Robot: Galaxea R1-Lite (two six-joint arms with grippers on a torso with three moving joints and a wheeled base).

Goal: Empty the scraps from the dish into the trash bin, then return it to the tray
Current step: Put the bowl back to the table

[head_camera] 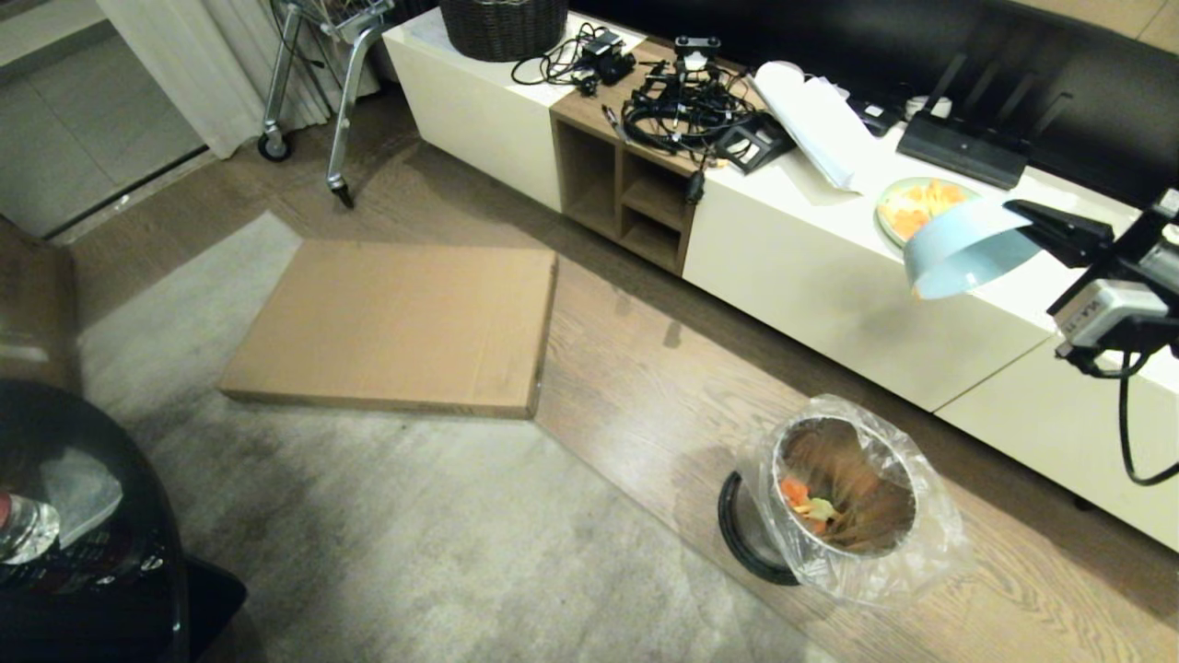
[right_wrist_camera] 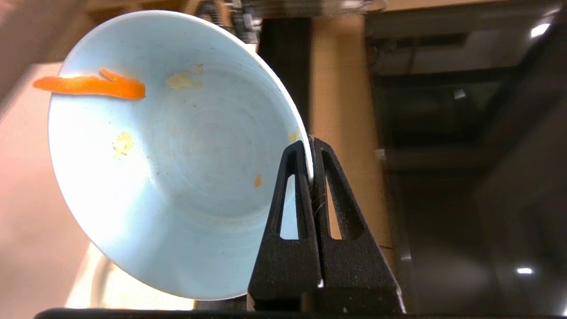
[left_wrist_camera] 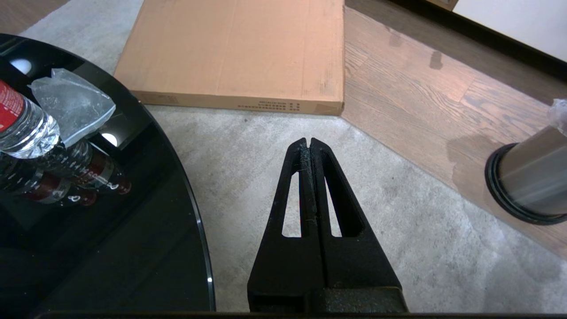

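Note:
My right gripper (head_camera: 1021, 215) (right_wrist_camera: 310, 146) is shut on the rim of the dish (head_camera: 967, 249) (right_wrist_camera: 177, 150), a small pale blue-white bowl. It holds the dish tilted on its side in the air, in front of the white cabinet, higher than the trash bin (head_camera: 829, 447) and to its right. An orange strip of scraps (right_wrist_camera: 91, 85) clings near the dish's rim, with a few pale bits inside. More orange and yellow scraps (head_camera: 809, 502) lie inside the steel, bag-lined bin on the floor. The tray is out of view. My left gripper (left_wrist_camera: 308, 142) hangs shut and empty over the carpet.
A pale-green plate (head_camera: 892, 198) with orange pieces sits on the long white cabinet (head_camera: 811, 276) behind the dish. A flat cardboard box (head_camera: 396, 322) lies on the floor. A black glass table (head_camera: 83, 552) with a bottle stands at the near left.

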